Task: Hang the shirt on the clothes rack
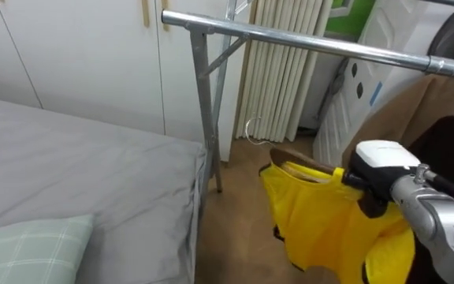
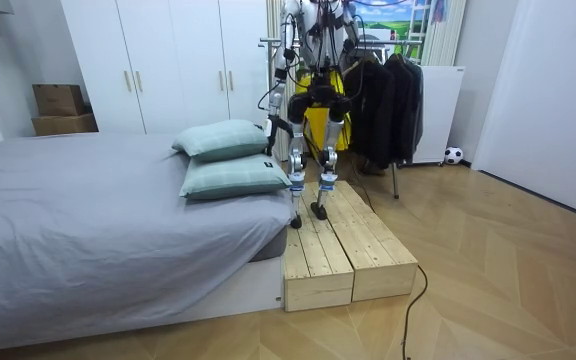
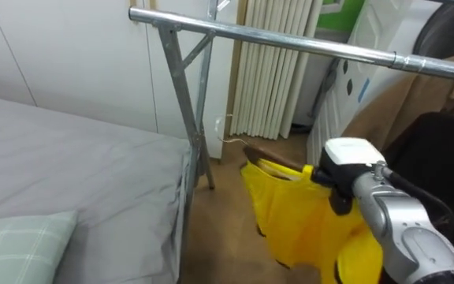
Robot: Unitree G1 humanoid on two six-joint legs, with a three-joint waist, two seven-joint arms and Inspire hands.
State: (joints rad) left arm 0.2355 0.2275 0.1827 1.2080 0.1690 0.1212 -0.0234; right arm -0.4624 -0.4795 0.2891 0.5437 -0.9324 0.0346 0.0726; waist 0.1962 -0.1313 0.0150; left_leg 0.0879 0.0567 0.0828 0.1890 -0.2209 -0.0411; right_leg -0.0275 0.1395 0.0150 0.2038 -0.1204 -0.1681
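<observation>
The robot stands on a low wooden platform point(image 2: 343, 250) at the side of the bed point(image 1: 77, 173), facing a metal clothes rack. The rack's horizontal rail point(image 1: 321, 41) crosses the top of the eye views, and its upright post point(image 1: 206, 110) stands just beside the corner of the bed. The right hand point(image 1: 371, 192) comes in from the lower right, below the rail, and meets one end of a wooden hanger point(image 1: 302, 160). The hand's fingers are closed on the hanger. The yellow garment point(image 1: 329, 221) hangs from this hanger and drapes down over the floor, between the bed and the right arm. The hanger's wire hook point(image 1: 251, 128) points away from the robot and sits well below the rail, not touching it. Dark clothes point(image 2: 388, 95) hang on the rack at the room view's right. The left hand point(image 2: 267, 101) is low at the robot's side in the room view, too small for its fingers to be read. A pale green checked pillow point(image 1: 30, 248) lies on the grey bed cover, and white wardrobe doors point(image 1: 77, 55) stand behind the bed.
</observation>
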